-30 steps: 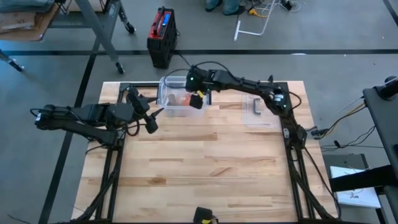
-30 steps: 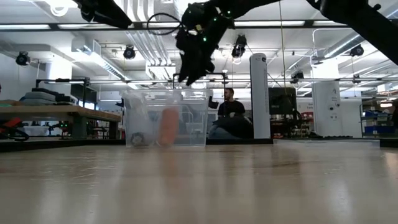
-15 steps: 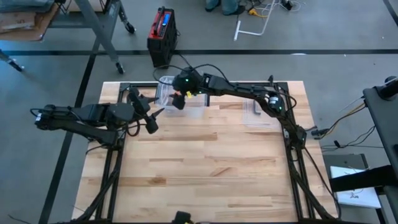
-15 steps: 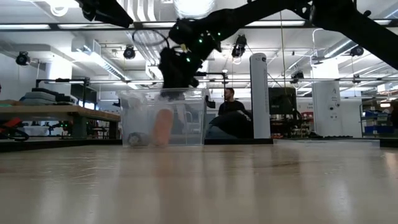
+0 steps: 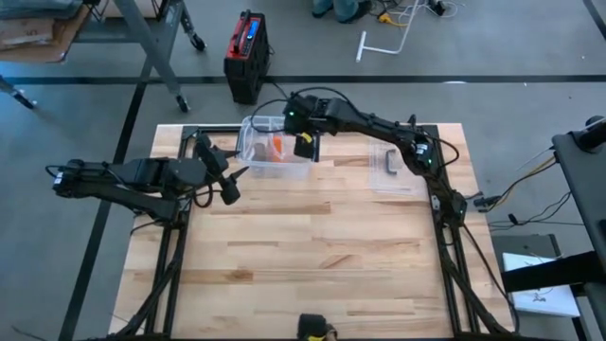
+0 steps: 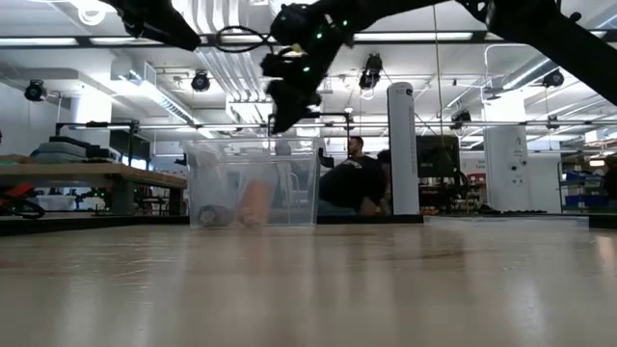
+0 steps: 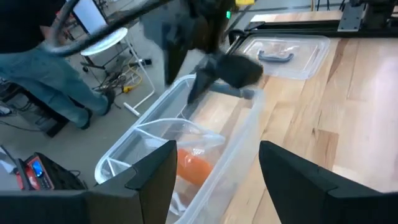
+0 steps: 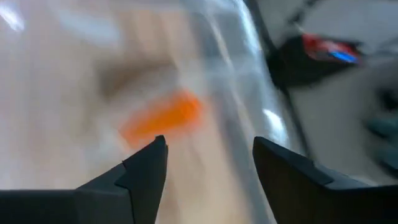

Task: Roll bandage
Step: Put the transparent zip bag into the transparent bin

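An orange bandage roll (image 5: 276,145) lies inside a clear plastic box (image 5: 258,163) at the table's far side. It also shows through the box wall in the low view (image 6: 255,202) and in the left wrist view (image 7: 194,168). My right gripper (image 5: 303,144) hovers open just above the box's right end (image 6: 282,96), and nothing sits between its fingers (image 8: 211,180). My left gripper (image 5: 228,186) waits open at the left, a little short of the box and facing it (image 7: 217,186).
The box's clear lid (image 5: 396,167), with a grey handle, lies flat on the table to the right of the box. A dark grey round thing (image 6: 214,214) sits in the box's left end. The near half of the wooden table (image 5: 312,265) is bare. People sit in the room beyond.
My right gripper swung toward the table's left and dipped to the box's rim. It then came back up and to the right, and now stands above the box's right end. My left arm has kept still.
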Robot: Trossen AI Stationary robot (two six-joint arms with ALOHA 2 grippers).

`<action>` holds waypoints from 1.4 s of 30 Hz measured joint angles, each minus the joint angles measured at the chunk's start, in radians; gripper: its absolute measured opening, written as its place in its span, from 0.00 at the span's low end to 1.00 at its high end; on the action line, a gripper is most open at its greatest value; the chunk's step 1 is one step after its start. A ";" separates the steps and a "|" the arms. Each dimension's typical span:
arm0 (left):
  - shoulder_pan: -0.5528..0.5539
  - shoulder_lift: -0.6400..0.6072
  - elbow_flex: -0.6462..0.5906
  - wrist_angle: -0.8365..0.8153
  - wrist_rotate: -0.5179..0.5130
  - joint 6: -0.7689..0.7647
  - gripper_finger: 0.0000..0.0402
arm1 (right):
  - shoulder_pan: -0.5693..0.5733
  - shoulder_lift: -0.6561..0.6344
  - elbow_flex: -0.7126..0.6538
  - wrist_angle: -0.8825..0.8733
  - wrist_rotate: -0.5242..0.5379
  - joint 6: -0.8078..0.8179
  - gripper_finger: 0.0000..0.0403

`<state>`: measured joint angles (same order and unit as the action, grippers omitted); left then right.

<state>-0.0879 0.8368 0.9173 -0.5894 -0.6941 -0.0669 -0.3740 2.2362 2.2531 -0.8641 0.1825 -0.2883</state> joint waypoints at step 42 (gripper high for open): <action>0.436 0.073 -0.110 -0.338 0.025 -0.578 0.52 | 0.030 0.108 0.018 -0.126 -0.164 -0.086 0.54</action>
<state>0.3485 0.9098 0.8076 -0.9272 -0.6686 -0.6444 -0.3439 2.3440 2.2711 -0.9906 0.0181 -0.3741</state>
